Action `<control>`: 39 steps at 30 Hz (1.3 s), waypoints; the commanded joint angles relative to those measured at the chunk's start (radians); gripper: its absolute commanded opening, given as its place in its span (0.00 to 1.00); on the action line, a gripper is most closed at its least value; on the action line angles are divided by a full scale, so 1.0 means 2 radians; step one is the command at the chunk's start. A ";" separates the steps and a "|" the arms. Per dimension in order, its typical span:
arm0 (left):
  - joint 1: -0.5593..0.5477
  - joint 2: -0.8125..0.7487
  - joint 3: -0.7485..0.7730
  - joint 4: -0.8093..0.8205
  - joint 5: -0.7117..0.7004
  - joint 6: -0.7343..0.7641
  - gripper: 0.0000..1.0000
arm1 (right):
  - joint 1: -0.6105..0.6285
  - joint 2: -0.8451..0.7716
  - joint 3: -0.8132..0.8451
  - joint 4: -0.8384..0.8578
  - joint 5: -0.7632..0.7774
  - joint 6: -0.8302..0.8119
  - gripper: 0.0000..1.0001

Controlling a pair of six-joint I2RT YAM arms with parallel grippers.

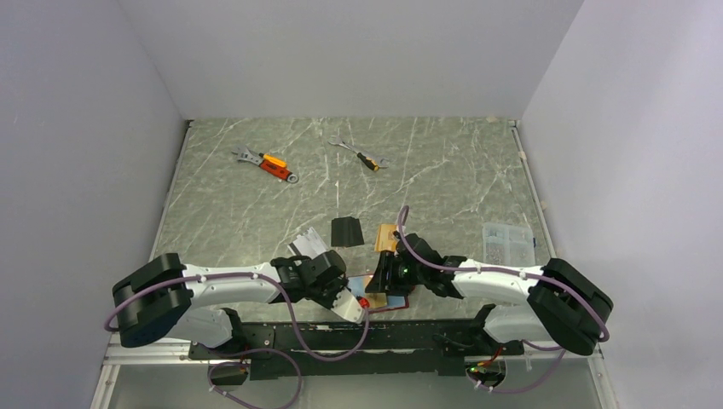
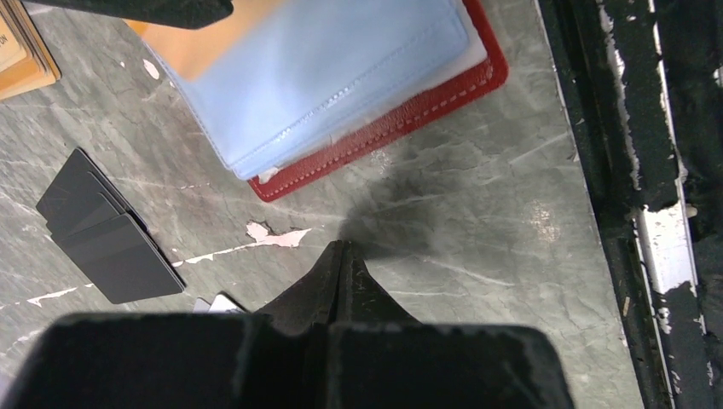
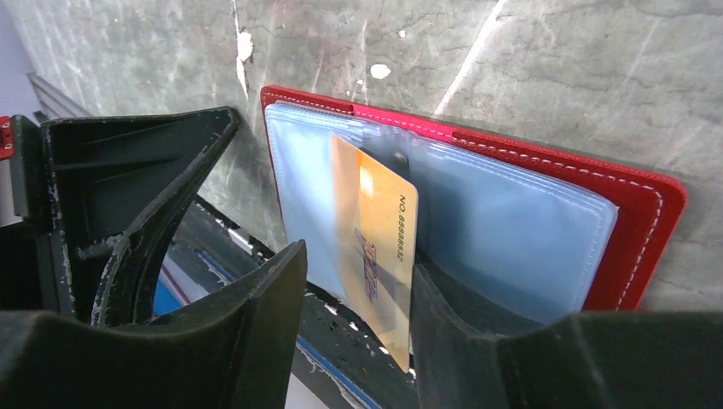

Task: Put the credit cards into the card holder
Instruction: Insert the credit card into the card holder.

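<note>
far back on the marbled bench (image 1: 443,170), two orange-handled wrenches (image 1: 266,164), well apart from the rest. nearer, from left to right: silver-grey cards (image 1: 307,245), black cards (image 1: 345,230) fanned flat, then an orange-gold stack (image 1: 385,237). left tool (image 2: 341,256) with tips pressed together on nothing, pointing at bare bench just left of the card holder (image 2: 401,119). holder open and flat by the near edge, red cover down, pale blue pockets up. right tool (image 3: 358,264) over it with fingers apart, an orange-gold card (image 3: 379,247) on edge between them, partly slid into a pocket, one side against the right finger, clear of the left one. far right, a clear plastic box (image 1: 507,243).
</note>
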 commanded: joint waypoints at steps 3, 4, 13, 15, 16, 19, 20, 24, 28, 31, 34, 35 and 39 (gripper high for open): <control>0.003 -0.028 -0.004 -0.016 0.011 0.002 0.00 | 0.004 0.009 0.034 -0.134 0.048 -0.026 0.53; 0.003 -0.036 -0.003 -0.017 0.015 0.001 0.00 | 0.005 0.005 0.037 -0.139 0.052 -0.024 0.53; 0.002 -0.038 0.044 -0.030 0.061 -0.019 0.00 | 0.010 -0.015 0.026 -0.121 0.058 0.005 0.52; 0.001 -0.028 0.052 -0.025 0.065 -0.015 0.00 | 0.009 -0.016 0.029 -0.118 0.055 0.009 0.53; 0.000 -0.024 0.056 -0.022 0.066 -0.012 0.00 | 0.010 -0.017 0.026 -0.110 0.048 0.013 0.53; 0.000 -0.016 0.062 -0.011 0.071 -0.008 0.00 | 0.007 -0.018 0.010 -0.070 0.028 0.025 0.53; 0.000 -0.013 0.064 -0.008 0.074 -0.007 0.00 | 0.005 -0.019 0.005 -0.058 0.024 0.028 0.53; -0.004 0.010 0.073 -0.008 0.085 -0.005 0.00 | -0.002 -0.021 -0.005 -0.042 0.014 0.031 0.53; -0.011 0.033 0.080 0.001 0.082 -0.001 0.00 | -0.009 -0.031 -0.011 -0.035 0.007 0.035 0.57; -0.016 0.044 0.086 0.007 0.081 0.001 0.00 | -0.013 -0.033 -0.010 -0.040 0.002 0.033 0.58; -0.022 0.068 0.098 -0.008 0.077 0.011 0.00 | -0.029 -0.042 -0.026 -0.018 -0.024 0.045 0.58; -0.024 0.074 0.101 -0.011 0.071 0.013 0.00 | -0.033 -0.047 -0.029 -0.013 -0.030 0.049 0.58; -0.026 0.088 0.092 -0.001 0.061 0.026 0.00 | -0.038 -0.057 -0.026 -0.028 -0.036 0.055 0.58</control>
